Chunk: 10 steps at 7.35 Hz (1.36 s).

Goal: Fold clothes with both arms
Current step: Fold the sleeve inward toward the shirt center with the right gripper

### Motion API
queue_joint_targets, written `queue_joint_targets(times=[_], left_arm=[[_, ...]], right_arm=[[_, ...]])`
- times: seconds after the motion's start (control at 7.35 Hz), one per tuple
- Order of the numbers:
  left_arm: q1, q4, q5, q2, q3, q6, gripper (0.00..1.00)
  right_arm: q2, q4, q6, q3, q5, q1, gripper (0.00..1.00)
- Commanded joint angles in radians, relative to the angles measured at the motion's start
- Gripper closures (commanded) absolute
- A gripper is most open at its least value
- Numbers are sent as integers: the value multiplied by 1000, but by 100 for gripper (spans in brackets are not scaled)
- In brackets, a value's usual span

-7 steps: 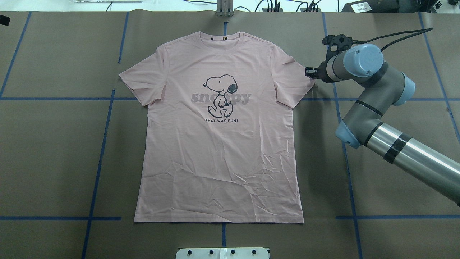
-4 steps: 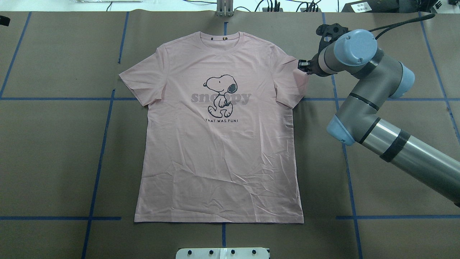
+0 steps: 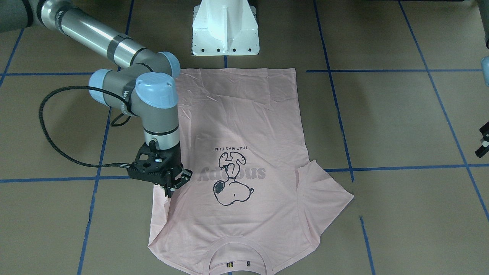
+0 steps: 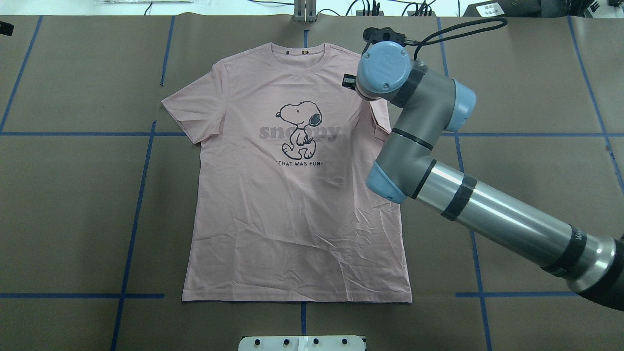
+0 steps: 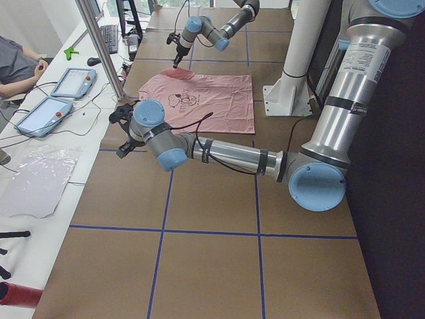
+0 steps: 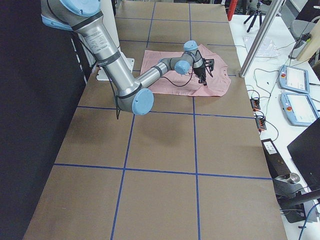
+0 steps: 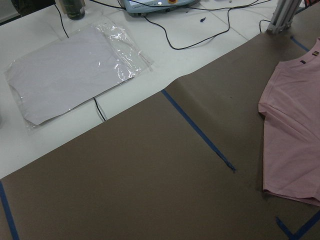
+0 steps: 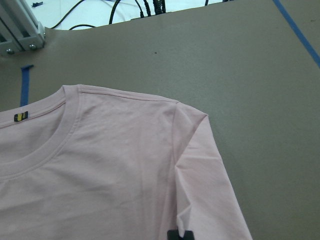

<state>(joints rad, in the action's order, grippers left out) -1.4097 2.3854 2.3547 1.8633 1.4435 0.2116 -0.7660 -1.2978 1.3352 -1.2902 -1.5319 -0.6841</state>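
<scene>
The clothes are one pale pink T-shirt (image 4: 292,204) lying face up, collar at the far side, with the dog print (image 3: 231,183) showing. My right gripper (image 3: 172,186) is shut on the shirt's right sleeve (image 8: 200,165), which it holds lifted and drawn inward over the shoulder. In the overhead view the right wrist (image 4: 382,68) covers most of the gripper. The other sleeve (image 4: 192,112) lies flat. My left gripper (image 3: 483,147) stays off the shirt at the table's side, and whether it is open I cannot tell.
The white pedestal base (image 3: 225,30) stands at the hem side of the shirt. Blue tape lines (image 4: 141,195) cross the brown table cover. An aluminium post (image 4: 304,12) rises beyond the collar. A white side bench holds tablets (image 5: 56,100) and a plastic bag (image 7: 75,70); a person's arm (image 5: 16,66) rests there.
My right gripper has travelled left from outside the shirt's edge to above the shoulder, taking the sleeve with it so that it folds inward. The body of the shirt has stayed put.
</scene>
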Motion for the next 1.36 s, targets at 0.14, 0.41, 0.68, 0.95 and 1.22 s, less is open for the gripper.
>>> queue_joint_targets(times=[0.14, 0.41, 0.68, 0.95, 1.22], left_arm=[[0, 0, 0, -3, 2, 0, 0], [23, 0, 0, -3, 6, 0, 0], [145, -5, -109, 16, 8, 188, 0], [254, -9, -146, 63, -1, 401, 11], [381, -9, -311, 91, -5, 625, 26]], right_arm=[[56, -3, -7, 80, 39, 26, 1], [111, -6, -72, 107, 17, 3, 0], [105, -8, -193, 89, -219, -113, 0], [12, 5, -424, 33, -392, -252, 0], [-163, 67, -678, -47, -576, -412, 0]])
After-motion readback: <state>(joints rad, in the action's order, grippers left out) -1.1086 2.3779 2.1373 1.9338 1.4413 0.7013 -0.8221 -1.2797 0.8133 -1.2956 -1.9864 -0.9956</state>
